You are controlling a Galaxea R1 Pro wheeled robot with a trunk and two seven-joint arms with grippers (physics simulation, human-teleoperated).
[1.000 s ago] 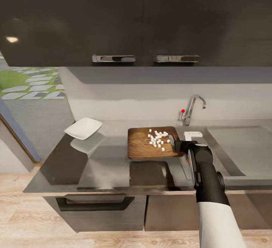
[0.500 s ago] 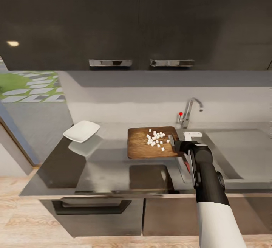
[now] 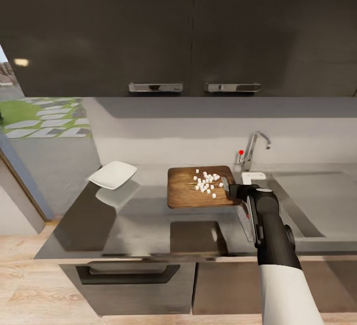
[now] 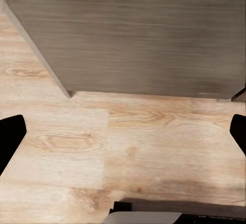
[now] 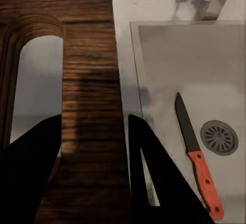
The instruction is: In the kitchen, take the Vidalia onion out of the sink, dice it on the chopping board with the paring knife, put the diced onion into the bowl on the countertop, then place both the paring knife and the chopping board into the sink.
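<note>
Gripping the board's [image 5: 87, 80] end strip beside its handle slot, your right gripper [image 5: 95, 152] has its fingers closed on the wood. White onion dice [image 3: 206, 182] lie on the board, held up above the countertop [image 3: 129, 216]. The knife [image 5: 197, 155] lies in the sink [image 5: 205, 60] beside the drain. The bowl [image 3: 113, 174] sits well apart. Your left gripper's [image 4: 123, 137] fingers stand wide apart, empty, above wooden floor [image 4: 128, 152].

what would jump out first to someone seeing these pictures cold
Probably the wooden chopping board held up above the grey countertop, with white onion dice heaped on it and the right gripper closed on its end by the handle slot. Next, the paring knife with its red handle, already lying in the sink beside the drain. The white bowl sits empty further left on the countertop.
</note>
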